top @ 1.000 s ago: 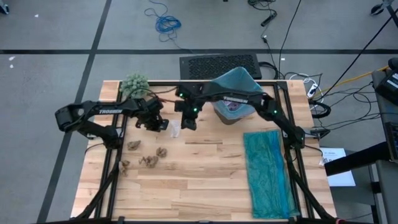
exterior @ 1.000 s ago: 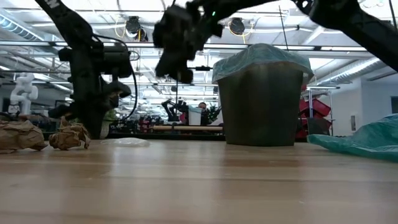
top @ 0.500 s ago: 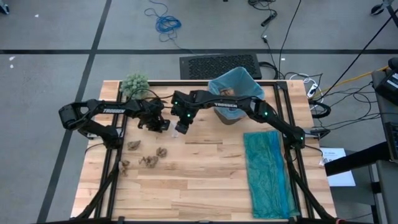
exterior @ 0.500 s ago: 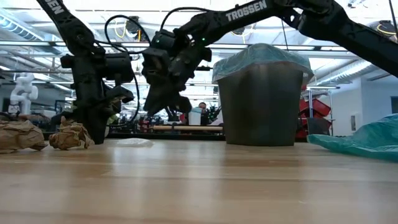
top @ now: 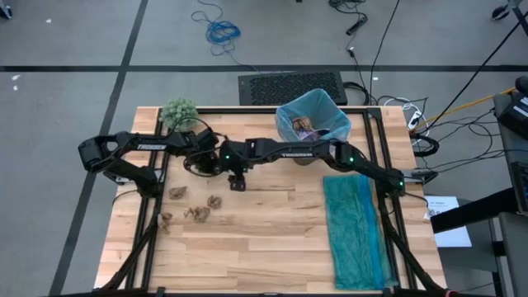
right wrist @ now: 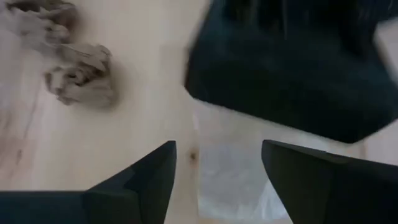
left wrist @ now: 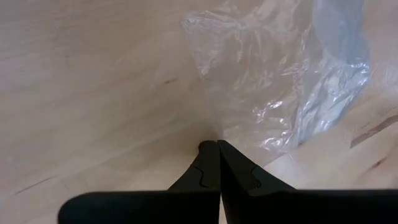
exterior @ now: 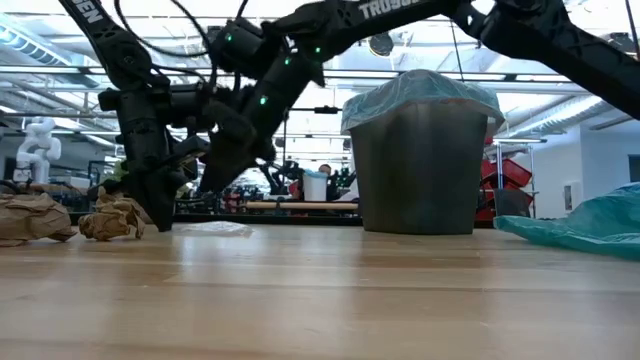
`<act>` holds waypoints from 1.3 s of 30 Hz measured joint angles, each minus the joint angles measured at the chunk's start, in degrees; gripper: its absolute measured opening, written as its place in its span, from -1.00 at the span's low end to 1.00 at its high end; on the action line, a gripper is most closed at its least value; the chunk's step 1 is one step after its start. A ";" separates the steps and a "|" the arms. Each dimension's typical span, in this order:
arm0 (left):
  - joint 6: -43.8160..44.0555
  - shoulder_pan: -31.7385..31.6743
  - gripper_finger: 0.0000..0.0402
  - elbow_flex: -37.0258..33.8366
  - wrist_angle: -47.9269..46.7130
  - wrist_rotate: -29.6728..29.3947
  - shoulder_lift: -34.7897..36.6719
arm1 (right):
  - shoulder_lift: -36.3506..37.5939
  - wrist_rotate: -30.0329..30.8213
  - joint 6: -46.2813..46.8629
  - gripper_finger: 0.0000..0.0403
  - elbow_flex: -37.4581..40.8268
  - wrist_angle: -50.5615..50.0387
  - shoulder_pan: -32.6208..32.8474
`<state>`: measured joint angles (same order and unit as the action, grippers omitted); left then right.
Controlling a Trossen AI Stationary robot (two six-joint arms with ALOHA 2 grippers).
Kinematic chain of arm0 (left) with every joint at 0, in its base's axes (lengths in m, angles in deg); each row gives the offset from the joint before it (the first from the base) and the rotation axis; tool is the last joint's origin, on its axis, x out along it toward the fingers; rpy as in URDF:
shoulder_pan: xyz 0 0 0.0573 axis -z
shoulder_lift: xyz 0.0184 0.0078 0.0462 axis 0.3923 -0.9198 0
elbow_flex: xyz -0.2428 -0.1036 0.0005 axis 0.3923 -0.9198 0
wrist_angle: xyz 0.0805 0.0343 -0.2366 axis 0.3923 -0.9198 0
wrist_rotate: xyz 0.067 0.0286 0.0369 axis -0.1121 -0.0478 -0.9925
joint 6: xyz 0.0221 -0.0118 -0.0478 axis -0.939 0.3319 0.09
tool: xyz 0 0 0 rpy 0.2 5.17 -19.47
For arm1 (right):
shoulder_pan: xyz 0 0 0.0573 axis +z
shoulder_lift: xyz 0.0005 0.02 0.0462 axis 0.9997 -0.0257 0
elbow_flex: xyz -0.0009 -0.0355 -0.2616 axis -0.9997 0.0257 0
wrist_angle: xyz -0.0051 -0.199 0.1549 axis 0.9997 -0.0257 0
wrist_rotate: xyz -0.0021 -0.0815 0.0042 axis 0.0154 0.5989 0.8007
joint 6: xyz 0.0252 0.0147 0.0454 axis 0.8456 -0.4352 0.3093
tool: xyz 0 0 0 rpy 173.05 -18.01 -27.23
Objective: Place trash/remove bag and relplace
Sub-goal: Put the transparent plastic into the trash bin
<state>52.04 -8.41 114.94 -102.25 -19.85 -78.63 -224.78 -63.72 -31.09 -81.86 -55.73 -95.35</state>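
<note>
A small clear plastic scrap [left wrist: 280,81] lies flat on the wood table between my two grippers. My left gripper [left wrist: 214,145] is shut, its tips at the scrap's edge. My right gripper [right wrist: 217,180] hovers open just above the scrap [right wrist: 230,174], one finger on each side. Brown paper wads [top: 196,206] lie on the table toward the near left. The light blue bag [top: 313,115] lines the grey bin [exterior: 420,170] at the far edge, its rim folded over the bin's top; trash pieces [top: 304,129] show inside. My left gripper's shut fingertips [left wrist: 210,149] point down at the edge of the clear scrap [left wrist: 236,134]; whether they touch it I cannot tell. My right gripper touches nothing that shows.
A darker teal bag [top: 356,227] lies spread flat along the table's right side. A green fuzzy plant [top: 177,111] stands at the far left corner. My left arm [right wrist: 286,68] is close in front of the right gripper. Bare wood lies in the near middle.
My right gripper has shifted slightly toward the table's left and near edge and come down close over the clear scrap next to my left gripper. The arm no longer covers the bin, whose open top now shows.
</note>
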 joint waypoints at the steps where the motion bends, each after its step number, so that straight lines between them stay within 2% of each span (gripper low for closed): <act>1: -0.26 0.00 -1.00 0.00 -0.37 0.00 0.00 | -0.53 0.00 0.76 0.16 -0.02 0.51 -0.15; 9: -3.98 -0.04 -1.00 0.15 -4.47 -0.06 0.07 | -3.83 -1.26 4.19 0.16 0.00 -0.45 -1.38; 13: -3.90 -0.07 -1.00 0.11 -4.62 0.05 0.06 | -4.65 -3.22 7.51 0.04 -0.11 -0.84 -2.22; 16: -3.61 -0.09 -1.00 0.09 -4.93 0.19 0.03 | -5.00 -3.49 7.28 -0.25 0.03 -0.49 -2.39; 19: -4.02 -0.02 -1.00 0.08 -4.93 0.18 0.04 | -5.03 -3.19 7.48 -0.75 0.05 -0.66 -2.33; 21: -3.97 -0.04 -1.00 0.07 -4.91 0.29 0.04 | -5.09 -3.19 7.19 -0.92 0.11 -0.57 -2.35; 30: -4.82 0.12 -1.00 0.00 -4.52 1.25 2.02 | -2.23 -2.17 5.43 -1.00 0.68 -7.03 -2.17; 35: -4.75 0.07 -1.00 0.22 -4.65 1.25 4.95 | 2.07 -2.68 2.05 -1.00 0.30 -8.79 -2.06; 39: -4.20 -0.05 -1.00 0.22 -5.08 1.25 8.48 | 2.23 -2.73 -0.49 -1.00 0.53 -11.93 -2.09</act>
<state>47.84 -8.46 115.16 -107.32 -18.61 -70.15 -222.55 -66.45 -31.57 -81.33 -67.66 -97.44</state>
